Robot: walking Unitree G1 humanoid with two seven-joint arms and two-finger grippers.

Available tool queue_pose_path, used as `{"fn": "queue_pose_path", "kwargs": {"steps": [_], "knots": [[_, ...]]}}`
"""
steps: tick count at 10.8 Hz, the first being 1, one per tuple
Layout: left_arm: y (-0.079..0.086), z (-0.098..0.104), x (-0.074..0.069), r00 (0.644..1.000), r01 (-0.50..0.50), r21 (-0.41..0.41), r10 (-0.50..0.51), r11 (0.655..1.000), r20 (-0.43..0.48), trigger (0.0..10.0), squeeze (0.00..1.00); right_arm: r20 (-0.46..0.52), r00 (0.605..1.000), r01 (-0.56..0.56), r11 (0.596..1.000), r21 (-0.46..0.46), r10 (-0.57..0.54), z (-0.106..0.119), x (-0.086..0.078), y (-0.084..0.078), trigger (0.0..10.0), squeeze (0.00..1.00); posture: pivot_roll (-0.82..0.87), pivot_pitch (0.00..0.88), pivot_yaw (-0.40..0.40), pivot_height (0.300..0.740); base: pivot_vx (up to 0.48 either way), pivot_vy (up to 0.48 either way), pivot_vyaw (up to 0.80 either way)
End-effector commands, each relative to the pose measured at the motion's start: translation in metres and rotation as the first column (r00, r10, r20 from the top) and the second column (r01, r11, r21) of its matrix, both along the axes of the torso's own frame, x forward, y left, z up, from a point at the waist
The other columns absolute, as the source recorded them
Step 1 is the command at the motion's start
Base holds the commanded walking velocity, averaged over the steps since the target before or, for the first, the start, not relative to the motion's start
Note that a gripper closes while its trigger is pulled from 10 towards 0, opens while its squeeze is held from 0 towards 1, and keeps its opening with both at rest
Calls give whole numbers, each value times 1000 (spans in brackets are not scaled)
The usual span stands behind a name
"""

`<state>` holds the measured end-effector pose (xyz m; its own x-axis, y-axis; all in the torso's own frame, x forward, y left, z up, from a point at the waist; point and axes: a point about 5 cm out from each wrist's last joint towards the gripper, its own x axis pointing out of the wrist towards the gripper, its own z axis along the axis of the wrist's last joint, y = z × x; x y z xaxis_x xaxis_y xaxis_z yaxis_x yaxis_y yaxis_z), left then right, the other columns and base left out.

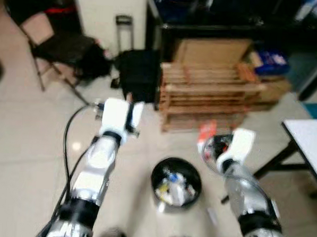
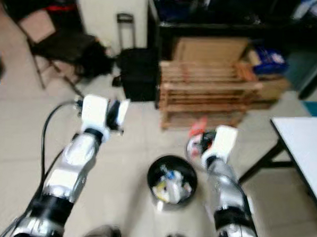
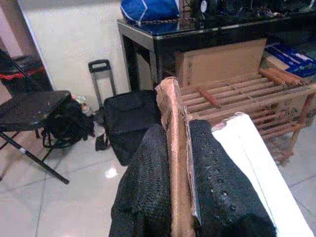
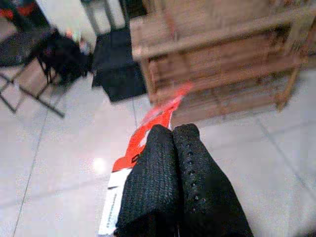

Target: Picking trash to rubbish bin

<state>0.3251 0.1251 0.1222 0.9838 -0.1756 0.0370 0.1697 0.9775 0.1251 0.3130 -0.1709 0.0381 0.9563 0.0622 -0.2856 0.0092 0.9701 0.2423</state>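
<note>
Red and white wrapper (image 4: pixel 148 132), a flat piece of trash, is clamped between the closed black fingers (image 4: pixel 190 177) of the right gripper (image 1: pixel 210 146), held above the tiled floor (image 1: pixel 24 143) just right of the rubbish bin (image 1: pixel 176 181). The round black bin sits on the floor between the two arms, already holding mixed litter. The left gripper (image 3: pixel 178 163) is pinched on a thin brown cardboard piece (image 3: pixel 174 113), raised to the bin's left. Beyond stand a wooden slatted rack (image 1: pixel 213 92), a black wheeled bag (image 1: pixel 137 72) and a folding chair (image 1: pixel 56 47). A white counter (image 1: pixel 311 140) edge lies right.
</note>
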Motion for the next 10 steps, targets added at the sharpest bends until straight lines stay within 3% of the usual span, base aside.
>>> {"fn": "queue_pose_path", "kwargs": {"steps": [1,5,10], "knots": [[-3,3,1,1000,12,6,-12,1000,6,10000,0,-40,999,-23,999,-23,22,-8,-2,3,10000,0,3,118,-45,740,0,0,0],[-1,5,2,1000,4,4,-4,1000,14,10000,0,-75,993,-93,995,-20,91,-15,1,24,10000,0,17,99,-46,740,0,0,0],[-4,8,2,999,14,1,-14,1000,30,10000,0,-106,989,-110,993,-30,106,-24,-3,25,10000,0,40,77,-55,740,0,0,0]]}}
